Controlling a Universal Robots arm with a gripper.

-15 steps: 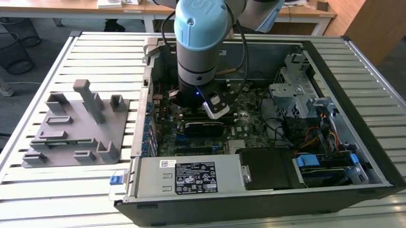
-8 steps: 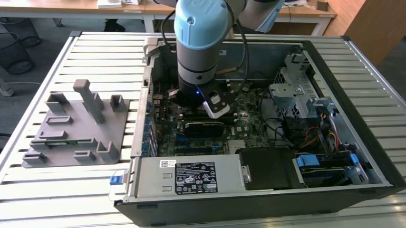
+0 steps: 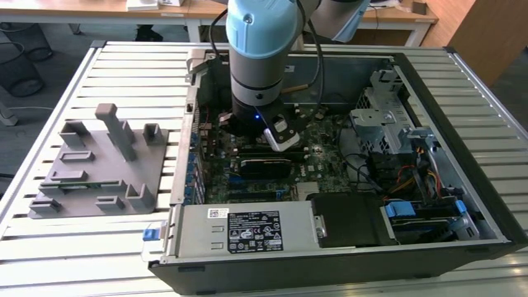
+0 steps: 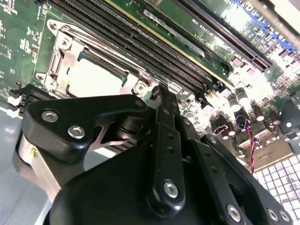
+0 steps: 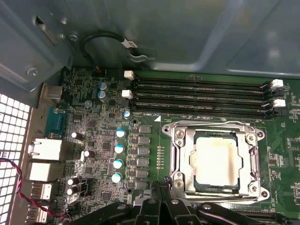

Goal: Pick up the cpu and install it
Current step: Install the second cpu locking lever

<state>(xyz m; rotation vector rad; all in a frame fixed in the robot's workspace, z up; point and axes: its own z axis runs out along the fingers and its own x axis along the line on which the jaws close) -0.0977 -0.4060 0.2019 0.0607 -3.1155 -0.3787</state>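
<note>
- Inside the open computer case [image 3: 462,124], lying on the slatted surface [image 3: 123,68], the arm [image 3: 259,55] is reaching down over the green motherboard [image 5: 93,140] — its hand [image 5: 161,187] is hovering just beside the metal socket frame [image 5: 180,154].
- Seated in that socket, the cpu [image 5: 218,161] is showing its pale silver top, framed by the bracket on all sides; in the second wrist view it is sitting just beyond the black linkage, cpu [image 4: 96,77] and fingertips apart.
- The hand is looking pressed together in the second wrist view, its two black fingers [image 4: 165,108] meeting in one narrow blade with nothing between them.
- Judging from this, the chip is already resting in place, so the step in hand is a matter of seating and clearing — doing it well is meaning no sideways drag across the socket, since the contacts underneath would likely bend easily.
- Any press should be going straight down and lightly, on the flat lid rather than on the frame's edge or screws.
- The memory slots [image 5: 201,93] are running close alongside the socket, and small capacitors [image 5: 119,147] are standing near the fingertips, so the hand is having little room to swing.
- Off on the exterior view's left, the grey fixture plate [image 3: 99,167] is standing well apart from the case.
</note>
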